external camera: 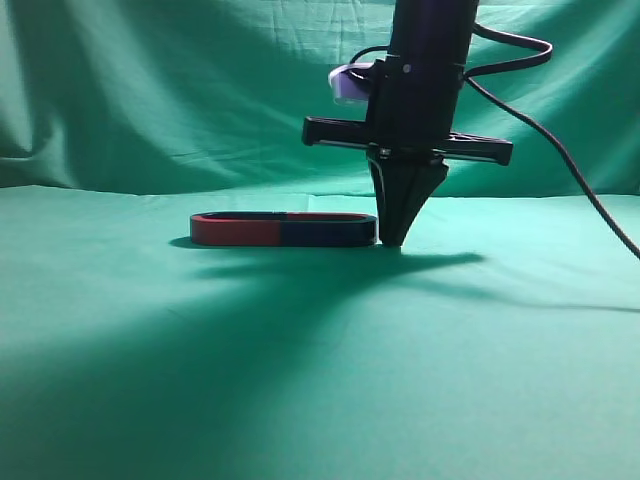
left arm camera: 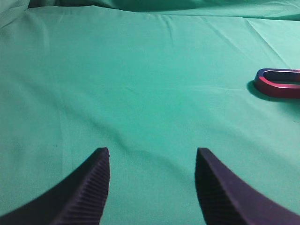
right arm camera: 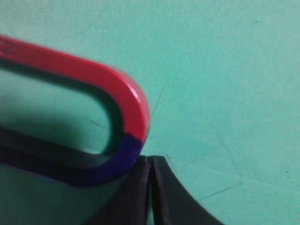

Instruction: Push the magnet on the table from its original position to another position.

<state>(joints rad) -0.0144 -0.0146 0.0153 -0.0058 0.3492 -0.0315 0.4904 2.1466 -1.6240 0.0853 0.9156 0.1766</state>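
The magnet (external camera: 325, 233) lies flat on the green table (external camera: 320, 380), its near side dark navy with a thin red upper edge. My right gripper (external camera: 397, 240) is shut and empty. It points straight down, and its tips rest on the cloth against the magnet's curved right end. In the right wrist view the shut tips (right arm camera: 151, 161) touch the bend of the magnet (right arm camera: 133, 110) where red meets blue. My left gripper (left arm camera: 152, 154) is open and empty over bare cloth, far from the magnet, and is out of the exterior view.
A second U-shaped magnet (external camera: 235, 232) showing a red side lies end to end with the first, forming one oval. Its curved end shows at the right of the left wrist view (left arm camera: 276, 86). A green backdrop hangs behind. A black cable (external camera: 570, 160) trails right.
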